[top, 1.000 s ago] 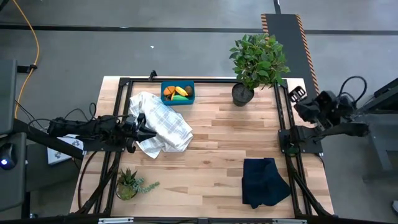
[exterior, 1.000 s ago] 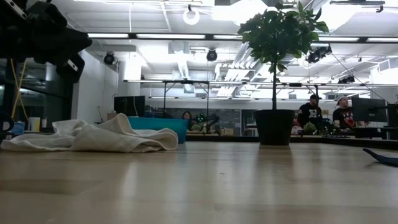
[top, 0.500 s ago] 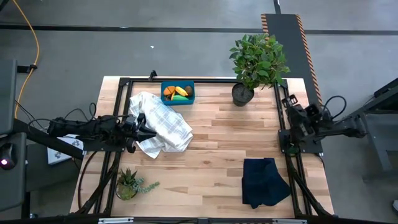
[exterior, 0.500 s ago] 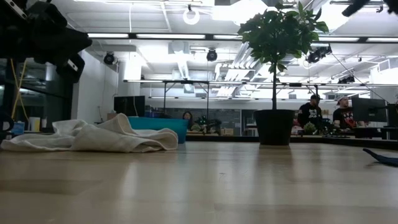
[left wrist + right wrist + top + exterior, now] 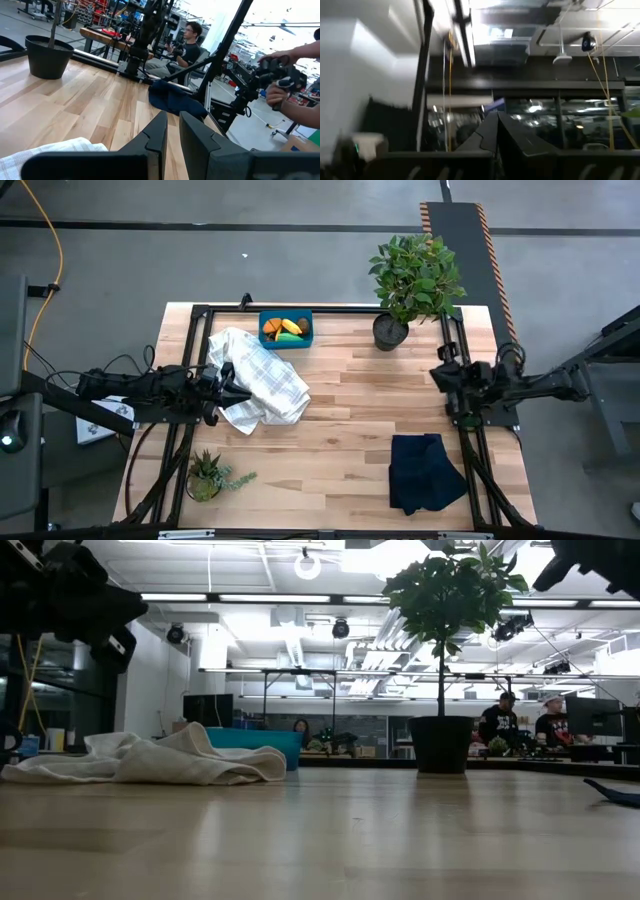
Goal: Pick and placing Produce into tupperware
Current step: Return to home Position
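Observation:
The teal tupperware (image 5: 310, 332) stands at the table's far edge, left of centre, and holds produce: a yellow banana (image 5: 293, 327) and an orange piece (image 5: 270, 332). The low view shows its side wall (image 5: 262, 740) behind the white cloth. My left gripper (image 5: 246, 392) hangs level over the left part of the white checked cloth (image 5: 268, 378). Its fingers are all but together and hold nothing. My right gripper (image 5: 436, 375) is shut and holds nothing. It hangs over the table's right edge, pointing slantwise up, far from the tupperware.
A leafy bush in a dark pot (image 5: 392, 330) stands at the far right. A black folded cloth (image 5: 425, 472) lies near the right front. A small spiky plant (image 5: 207, 475) stands at the front left. Bare wood lies in the middle. People sit beyond the table (image 5: 497, 720).
My right gripper has come down and moved in from beyond the table's right edge toward the left. It has rolled as it came and stayed shut. In the low view its arm now shows at the top right corner.

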Tool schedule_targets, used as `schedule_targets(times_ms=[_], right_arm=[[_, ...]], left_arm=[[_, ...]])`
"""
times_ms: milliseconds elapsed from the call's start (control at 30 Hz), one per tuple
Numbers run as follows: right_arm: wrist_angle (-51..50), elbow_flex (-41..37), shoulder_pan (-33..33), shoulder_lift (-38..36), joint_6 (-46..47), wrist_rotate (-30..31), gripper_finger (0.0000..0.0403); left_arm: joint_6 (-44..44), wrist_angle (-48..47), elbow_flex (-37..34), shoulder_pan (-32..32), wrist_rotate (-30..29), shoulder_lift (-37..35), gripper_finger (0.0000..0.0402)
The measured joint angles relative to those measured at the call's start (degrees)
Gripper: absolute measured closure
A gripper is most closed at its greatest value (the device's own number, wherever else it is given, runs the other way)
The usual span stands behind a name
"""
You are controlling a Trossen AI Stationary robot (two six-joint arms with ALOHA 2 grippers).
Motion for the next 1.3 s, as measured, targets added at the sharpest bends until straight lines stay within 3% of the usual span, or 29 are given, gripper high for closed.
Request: schedule_targets(times_ms=[200,500,800,1067,1300], right_arm=[[-9.88,0.00,-0.29,-1.45,-5.48,0.11,0.0403],[-35.09,0.00,-3.47,-11.44,-1.63,1.32,0.0403],[-37.18,-0.02,-3.52,-11.30,-1.41,0.15,0.0403],[-45.75,-0.02,-3.52,-11.30,3.02,2.19,0.0403],[-46.51,-0.04,-3.52,-11.26,3.76,3.27,0.0403]], left_arm=[[0.00,0.00,0.00,0.00,-0.01,0.00,0.0362],[0.00,0.00,0.00,0.00,0.01,0.00,0.0362],[0.00,0.03,0.00,0.00,0.01,0.11,0.0362],[0.00,0.02,0.00,0.00,0.01,0.11,0.0362],[0.00,0.02,0.00,0.00,0.01,0.11,0.0362]])
